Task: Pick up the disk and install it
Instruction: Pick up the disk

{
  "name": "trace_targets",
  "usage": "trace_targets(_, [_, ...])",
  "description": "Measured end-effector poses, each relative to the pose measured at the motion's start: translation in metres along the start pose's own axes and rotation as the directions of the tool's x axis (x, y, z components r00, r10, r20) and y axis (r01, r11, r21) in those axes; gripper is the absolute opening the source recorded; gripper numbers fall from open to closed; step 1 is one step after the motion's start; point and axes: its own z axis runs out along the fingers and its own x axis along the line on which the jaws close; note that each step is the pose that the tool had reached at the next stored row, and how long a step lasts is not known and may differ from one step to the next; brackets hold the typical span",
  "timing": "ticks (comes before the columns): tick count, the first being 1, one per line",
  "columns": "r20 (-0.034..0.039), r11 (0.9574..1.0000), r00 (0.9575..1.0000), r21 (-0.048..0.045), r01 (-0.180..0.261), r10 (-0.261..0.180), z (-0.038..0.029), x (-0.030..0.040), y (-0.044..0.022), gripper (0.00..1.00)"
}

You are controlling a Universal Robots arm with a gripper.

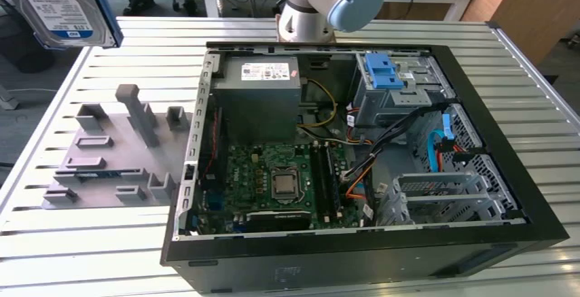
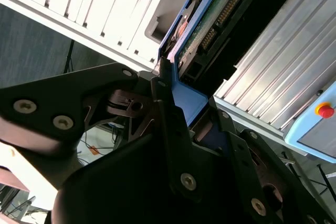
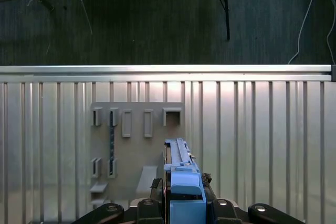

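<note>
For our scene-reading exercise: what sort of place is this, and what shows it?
Probably a robotics lab or test bench: a robot arm at a slatted metal table bearing an open computer case and a grey parts fixture.

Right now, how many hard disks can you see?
1. The disk is clamped in the gripper, raised in the air at the exterior view's top left. More could be hidden inside the drive cages of the computer case.
</note>
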Motion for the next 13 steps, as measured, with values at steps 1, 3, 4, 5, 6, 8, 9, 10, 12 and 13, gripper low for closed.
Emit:
trace_targets(1, [0.0,1.0,1.0,0.0,0.0,0.0,0.0,0.0003,-0.0004,0.36])
trace_targets(3, [0.0,1.0,1.0,0.0,0.0,0.0,0.0,0.0008,-0.0013,0.36])
trace_targets(4, [0.0,1.0,1.0,0.0,0.0,0.0,0.0,0.0011,-0.0016,0.36])
trace_targets(5, [-0.0001,1.0,1.0,-0.0001,0.0,0.0,-0.0001,0.0013,-0.0019,0.36])
trace_targets(6, [0.0,1.0,1.0,-0.0001,0.0,0.0,0.0,0.0016,-0.0022,0.36])
trace_targets(8, [0.0,1.0,1.0,0.0,0.0,0.0,0.0,0.002,-0.0027,0.36])
trace_targets(9, [0.0,1.0,1.0,0.0,0.0,0.0,0.0,0.0022,-0.003,0.36])
trace_targets(10, [0.0,1.0,1.0,0.0,0.0,0.0,0.0,0.0024,-0.0033,0.36])
trace_targets(12, [0.0,1.0,1.0,0.0,0.0,0.0,0.0,0.0031,-0.0047,0.36])
trace_targets(13, [0.0,1.0,1.0,0.0,0.0,0.0,0.0,0.0033,-0.0052,0.36])
